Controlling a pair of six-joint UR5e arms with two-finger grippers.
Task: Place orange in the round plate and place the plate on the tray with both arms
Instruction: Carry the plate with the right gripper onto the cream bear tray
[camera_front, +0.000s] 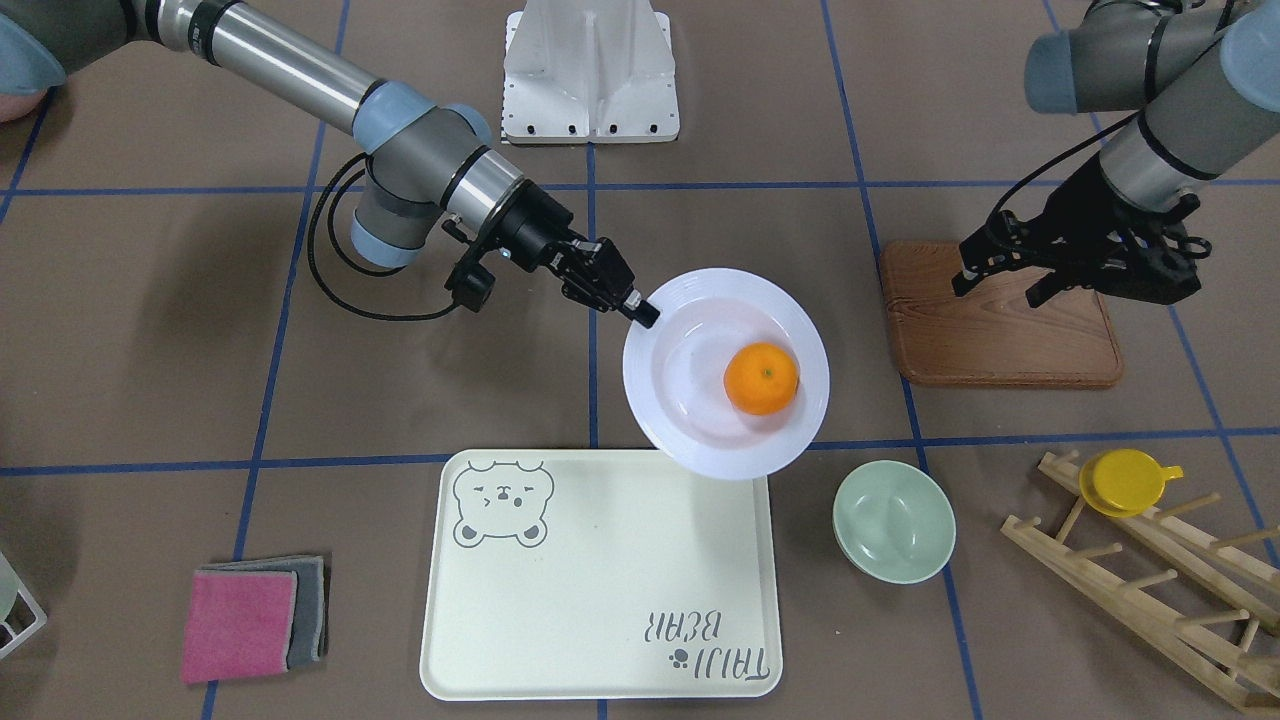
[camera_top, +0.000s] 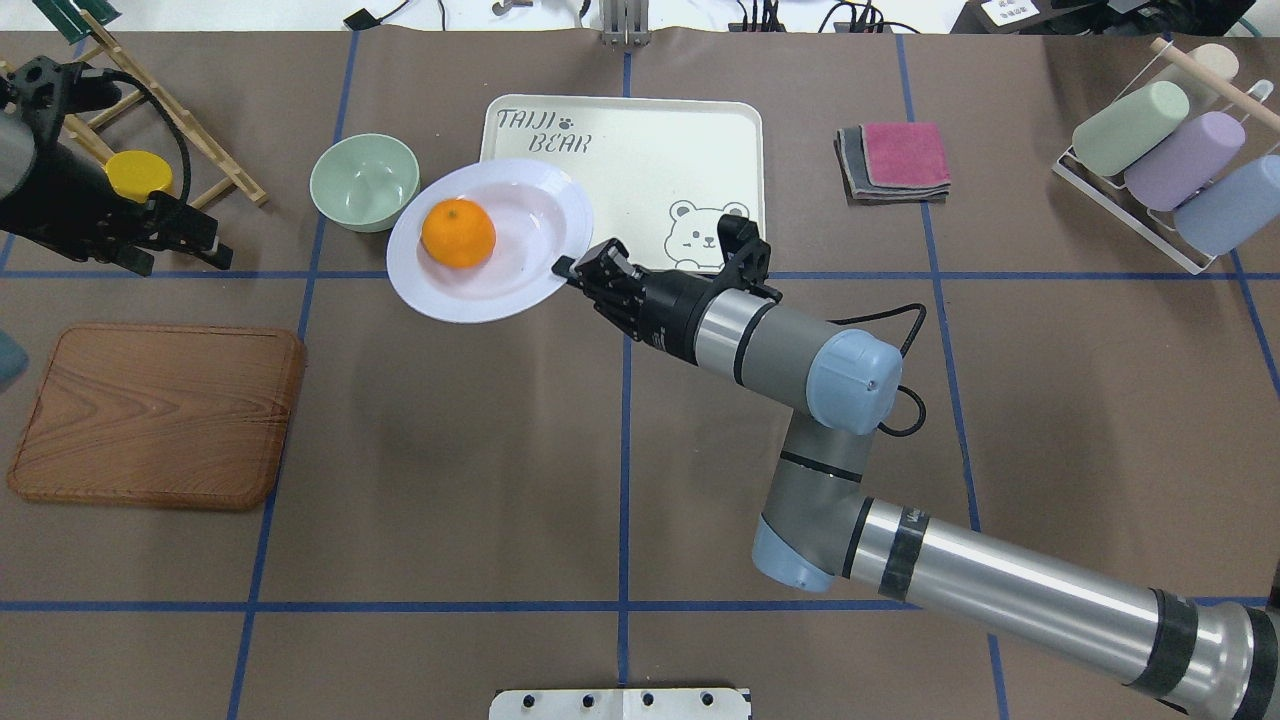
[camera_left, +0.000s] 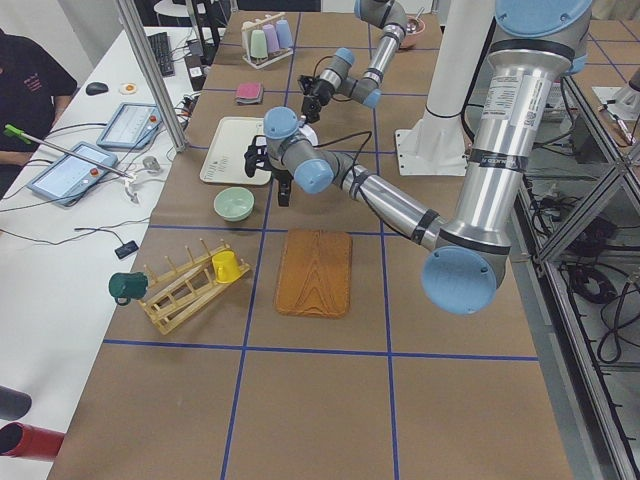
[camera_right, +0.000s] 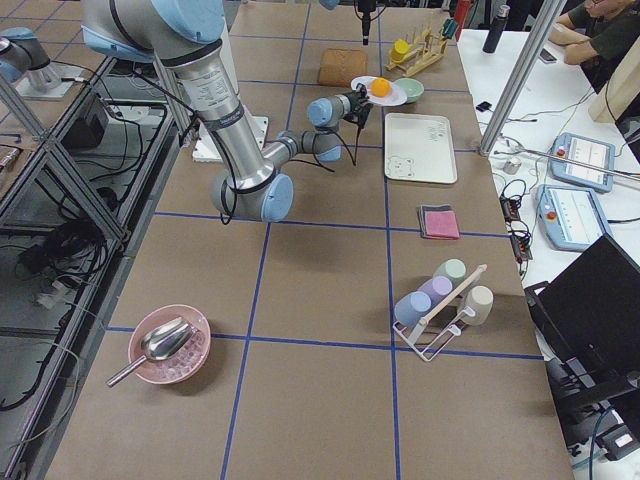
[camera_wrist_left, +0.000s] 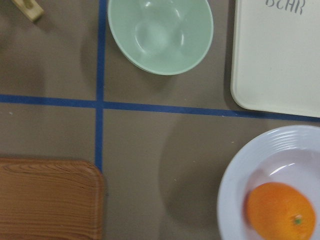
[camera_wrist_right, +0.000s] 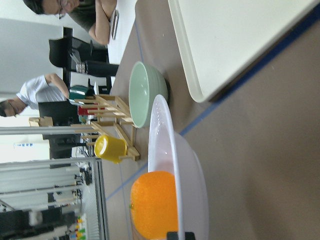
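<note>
The orange (camera_front: 761, 378) lies in the white round plate (camera_front: 690, 400), toward the side away from my right gripper. That gripper (camera_front: 642, 313) is shut on the plate's rim and holds the plate above the table, where it overlaps a corner of the cream tray (camera_front: 600, 580). From overhead, the plate (camera_top: 520, 270) hangs by the tray's (camera_top: 640, 160) "TAIJI BEAR" corner, with the orange (camera_top: 458, 233) on its left half. My left gripper (camera_front: 1000, 285) hovers open and empty over the wooden board (camera_front: 1000, 340), clear of the plate. The left wrist view shows plate (camera_wrist_left: 240, 180) and orange (camera_wrist_left: 280, 211) at lower right.
A pale-green bowl (camera_front: 893, 520) sits beside the tray. A wooden rack (camera_front: 1150, 580) holds a yellow cup (camera_front: 1125, 482). Pink and grey cloths (camera_front: 255, 618) lie on the tray's other side. A wire rack with pastel cups (camera_top: 1170, 165) stands at the far right.
</note>
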